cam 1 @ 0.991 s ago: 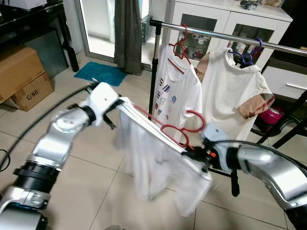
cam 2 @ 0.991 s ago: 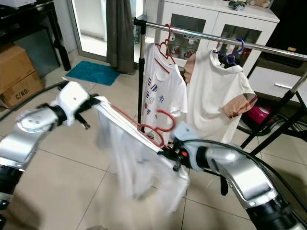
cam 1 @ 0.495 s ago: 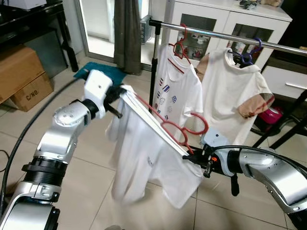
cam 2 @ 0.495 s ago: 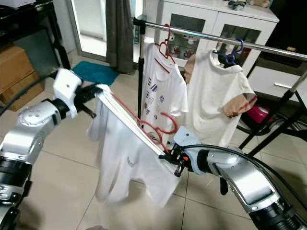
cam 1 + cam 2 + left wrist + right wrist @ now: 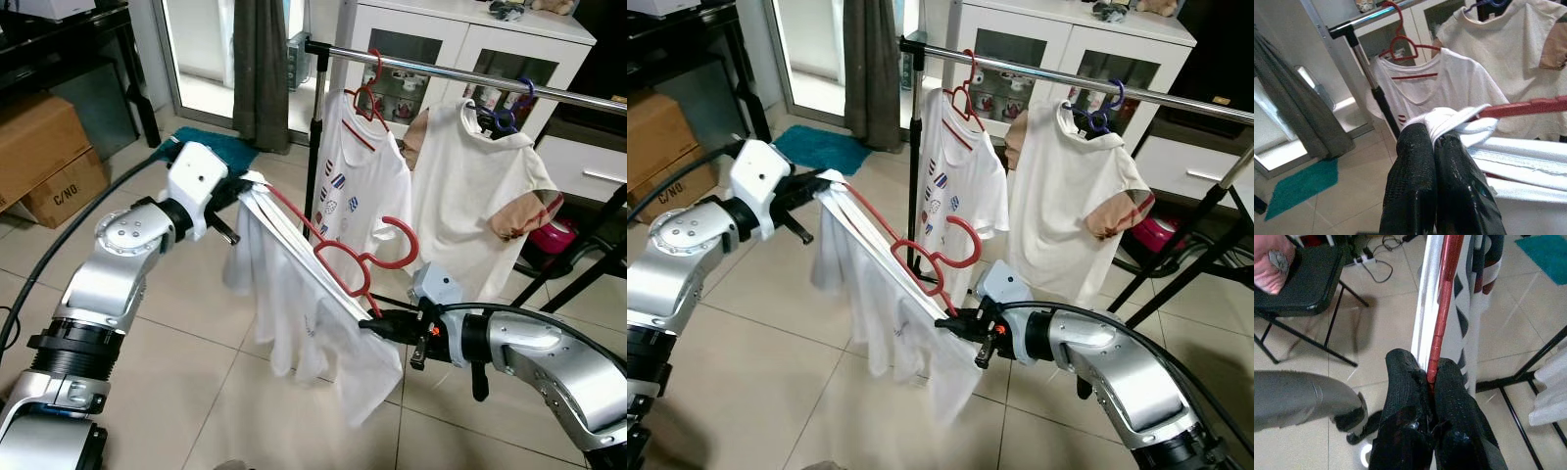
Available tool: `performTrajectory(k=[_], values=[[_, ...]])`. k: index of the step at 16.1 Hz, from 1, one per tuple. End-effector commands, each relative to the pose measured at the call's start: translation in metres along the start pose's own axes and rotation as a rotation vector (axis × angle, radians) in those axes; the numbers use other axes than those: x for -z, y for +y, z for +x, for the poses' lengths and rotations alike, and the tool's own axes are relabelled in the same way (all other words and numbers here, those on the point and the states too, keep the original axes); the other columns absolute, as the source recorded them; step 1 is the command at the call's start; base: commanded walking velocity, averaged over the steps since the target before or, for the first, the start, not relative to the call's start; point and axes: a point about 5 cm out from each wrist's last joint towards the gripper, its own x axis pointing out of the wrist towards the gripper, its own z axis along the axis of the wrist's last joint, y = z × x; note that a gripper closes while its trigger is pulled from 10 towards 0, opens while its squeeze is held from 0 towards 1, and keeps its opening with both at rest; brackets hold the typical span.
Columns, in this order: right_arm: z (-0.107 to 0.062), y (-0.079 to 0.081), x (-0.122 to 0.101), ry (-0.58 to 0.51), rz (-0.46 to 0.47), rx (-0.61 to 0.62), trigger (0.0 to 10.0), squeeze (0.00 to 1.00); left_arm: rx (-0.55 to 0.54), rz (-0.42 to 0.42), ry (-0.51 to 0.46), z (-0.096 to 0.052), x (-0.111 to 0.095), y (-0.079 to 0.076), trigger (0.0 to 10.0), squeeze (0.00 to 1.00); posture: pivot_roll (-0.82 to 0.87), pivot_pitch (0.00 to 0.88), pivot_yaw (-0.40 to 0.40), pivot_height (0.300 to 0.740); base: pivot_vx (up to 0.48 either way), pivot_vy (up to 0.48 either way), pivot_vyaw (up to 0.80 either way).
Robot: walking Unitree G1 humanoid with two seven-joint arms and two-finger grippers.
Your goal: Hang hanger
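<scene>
A red hanger point(image 5: 345, 257) carrying a white T-shirt point(image 5: 304, 313) is held slanted between my two grippers, in front of the clothes rail point(image 5: 441, 70). My left gripper point(image 5: 238, 188) is shut on the upper end, its fingers point(image 5: 1420, 161) pinching the shirt's shoulder cloth over the hanger tip. Lower down, my right gripper point(image 5: 370, 321) is shut on the other end, with the red bar between its fingers point(image 5: 1449, 382). The hanger's hook point(image 5: 397, 243) points up and right, below the rail and apart from it.
On the rail hang a printed white shirt point(image 5: 358, 186) on a red hanger and a cream shirt point(image 5: 470, 186) on a blue one. Cardboard boxes point(image 5: 44, 147) stand left, a teal mat point(image 5: 211, 147) and curtain point(image 5: 260, 69) behind, a white cabinet point(image 5: 460, 39) beyond the rail, black stand legs point(image 5: 588, 255) right.
The left gripper rose and then held. My right gripper drew the low end leftward. The hanger has turned so its hook stands more upright, and the swinging shirt now hangs narrower.
</scene>
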Motion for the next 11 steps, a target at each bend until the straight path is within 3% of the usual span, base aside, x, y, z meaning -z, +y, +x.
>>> performTrajectory(k=[1, 4, 5, 6, 7, 8, 11], values=[[-0.005, -0.002, -0.007, -0.039, -0.021, 0.015, 0.0, 0.0, 0.0, 0.018, 0.0, -0.002, -0.003, 0.001, 0.0, 0.0, -0.08, 0.0, -0.055, 0.74, 0.0, 0.0, 0.0], [-0.004, -0.007, -0.015, -0.091, -0.02, 0.056, 0.0, 0.0, 0.029, 0.02, 0.008, -0.003, 0.0, -0.005, 0.0, 0.0, -0.08, 0.0, -0.054, 0.74, 0.0, 0.0, 0.0], [-0.004, -0.008, -0.014, -0.085, -0.019, 0.062, 0.0, 0.0, -0.006, 0.04, 0.016, -0.004, 0.0, -0.001, 3.2, 0.0, -0.08, 0.0, -0.054, 0.74, 0.0, 0.0, 0.0], [-0.004, -0.008, -0.012, -0.078, -0.018, 0.066, 0.0, 0.0, -0.042, 0.06, 0.021, -0.005, 0.0, 0.003, 10.0, 0.0, -0.08, 0.0, -0.054, 0.74, 0.0, 0.0, 0.0], [-0.004, -0.01, -0.01, -0.061, -0.017, 0.078, 0.0, 0.0, -0.041, 0.021, -0.006, -0.008, -0.004, 0.007, 10.0, 0.67, -0.08, 0.0, -0.054, 0.74, 0.0, 0.0, 0.0], [-0.005, -0.01, -0.009, -0.054, -0.018, 0.083, 0.0, 0.0, -0.033, -0.017, -0.039, -0.011, -0.008, 0.01, 10.0, 1.0, -0.08, 0.0, -0.054, 0.74, 0.0, 0.0, 0.0], [-0.007, -0.015, -0.008, -0.021, -0.038, 0.105, 0.0, 0.0, 0.01, -0.021, -0.065, -0.019, -0.013, 0.015, 10.0, 1.0, -0.07, 0.0, -0.053, 0.74, 0.0, 0.0, 0.0]])
